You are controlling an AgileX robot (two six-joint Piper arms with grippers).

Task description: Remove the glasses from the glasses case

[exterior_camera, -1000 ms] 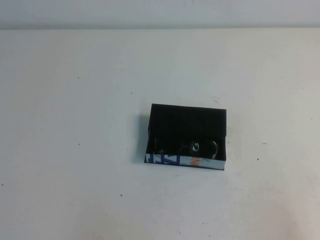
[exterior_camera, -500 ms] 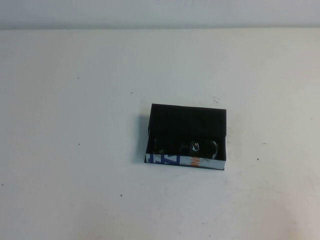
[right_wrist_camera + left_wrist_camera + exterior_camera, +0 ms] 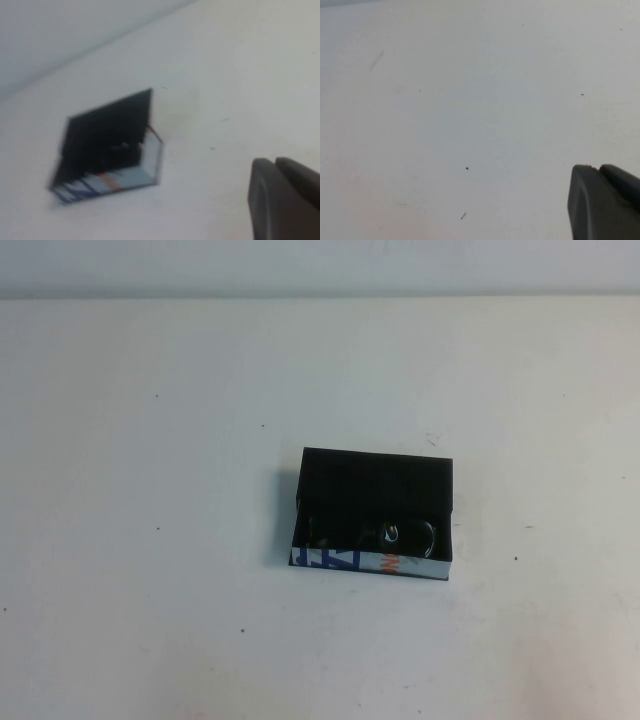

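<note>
White tabletop (image 3: 150, 540), matte, with a few small dark specks; pale wall band along its far edge.

Glasses case (image 3: 375, 512): shallow rectangular black box, lying flat a little right of the table's middle, open side up. Its near wall is a white strip (image 3: 345, 562) with blue letters and an orange mark. In the right wrist view the case (image 3: 107, 145) shows at an angle, dark interior up, lettered strip along its lower edge.

Contents: the glasses (image 3: 385, 533) lie inside the case, pressed toward the lettered wall, the rest of the case floor behind them dark and featureless. Frame is dark against a dark lining; only the lens rims and a small bright glint are legible. Folded or unfolded: cannot tell.

Left gripper (image 3: 605, 202): only a dark finger body at the corner of its wrist view, over bare table, the case out of that view. Jaw state: cannot tell.

Right gripper (image 3: 285, 200): same partial dark finger body, well apart from the case, which lies ahead of it. Jaw state: cannot tell.

Neither arm shows in the high view.
</note>
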